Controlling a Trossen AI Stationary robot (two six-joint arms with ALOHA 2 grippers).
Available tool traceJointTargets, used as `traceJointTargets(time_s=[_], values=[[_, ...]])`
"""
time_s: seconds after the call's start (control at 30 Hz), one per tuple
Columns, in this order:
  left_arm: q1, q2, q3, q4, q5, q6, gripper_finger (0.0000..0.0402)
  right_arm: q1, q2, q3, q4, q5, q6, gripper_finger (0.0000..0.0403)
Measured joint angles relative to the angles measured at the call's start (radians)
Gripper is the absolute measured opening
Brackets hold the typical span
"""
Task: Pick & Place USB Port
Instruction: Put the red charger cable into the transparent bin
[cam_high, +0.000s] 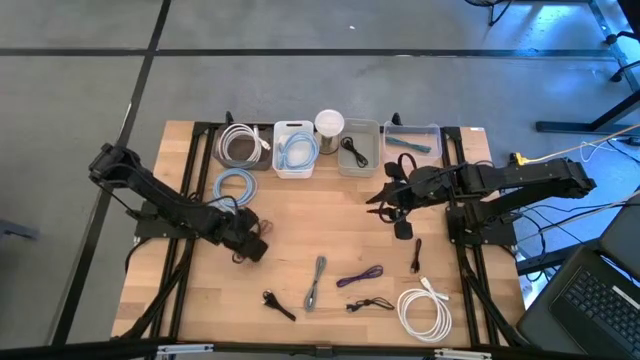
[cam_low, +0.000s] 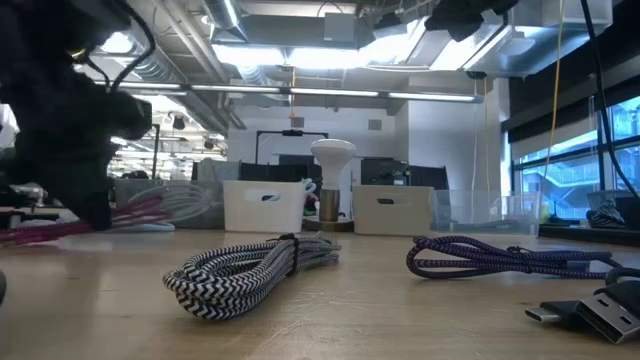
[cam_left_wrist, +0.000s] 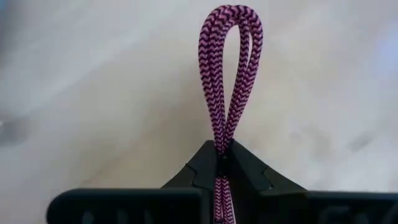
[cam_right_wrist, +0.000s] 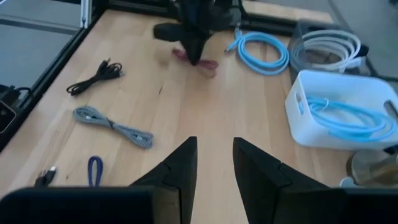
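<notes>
The pink-and-black braided cable (cam_left_wrist: 227, 68) is folded into a narrow loop and pinched between the fingers of the left gripper (cam_left_wrist: 222, 163), at the left-centre of the wooden table (cam_high: 330, 215). The right gripper (cam_right_wrist: 211, 155) hangs at the right-centre, fingers parted and empty. Nearby lie a light blue coil (cam_high: 236, 185), a grey braided cable (cam_high: 316, 282) and a purple cable (cam_high: 361, 276). Bins (cam_high: 294, 150) line the far edge. An open workshop shows beyond.
</notes>
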Motion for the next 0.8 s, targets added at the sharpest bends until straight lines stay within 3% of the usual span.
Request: traceJointTargets(time_s=[0.13, 0.27, 0.5, 0.8], values=[[0.056, -0.001, 0.002, 0.216, -0.127, 0.259, 0.0014, 0.0, 0.0, 0.0, 0.022, 0.0, -0.022, 0.0105], [0.148, -0.001, 0.002, 0.5, -0.092, 0.561, 0.0014, 0.0, 0.0, 0.0, 0.027, 0.0, -0.022, 0.0105], [0.348, -0.002, 0.003, 0.859, 0.205, 0.917, 0.0013, 0.0, 0.0, 0.0, 0.028, 0.0, 0.008, 0.0105], [0.589, -0.002, 0.003, 1.134, 0.537, 1.066, 0.0013, 0.0, 0.0, 0.0, 0.101, 0.0, 0.004, 0.0105]])
